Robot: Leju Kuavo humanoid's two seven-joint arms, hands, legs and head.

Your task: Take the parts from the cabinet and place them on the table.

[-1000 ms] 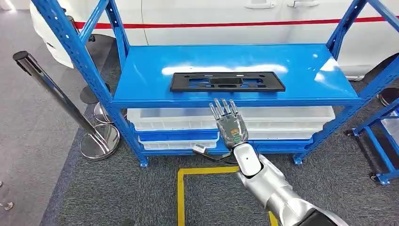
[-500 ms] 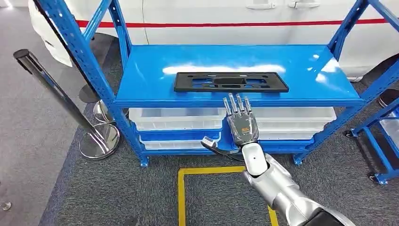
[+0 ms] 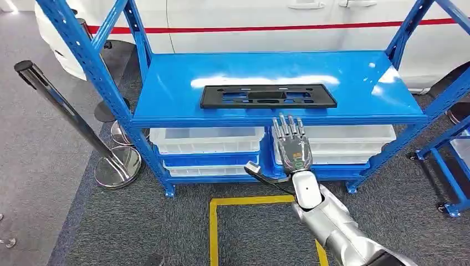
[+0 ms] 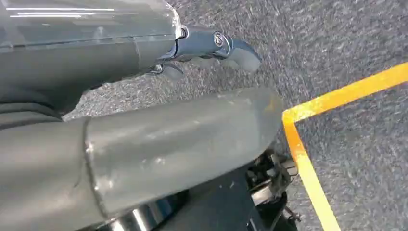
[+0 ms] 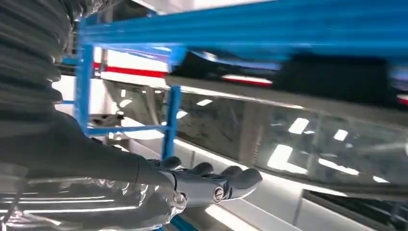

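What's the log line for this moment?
right hand: open, raised below shelf edge | flat black plastic part: untouched on blue metal shelf | left hand: hanging

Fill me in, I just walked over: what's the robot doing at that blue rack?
It is reaching for the black part lying flat on the rack's top shelf. The right hand is raised in front of the shelf edge, fingers extended and holding nothing, just below the part and not touching it. The left hand hangs low over the carpet. Nothing has been picked up yet.
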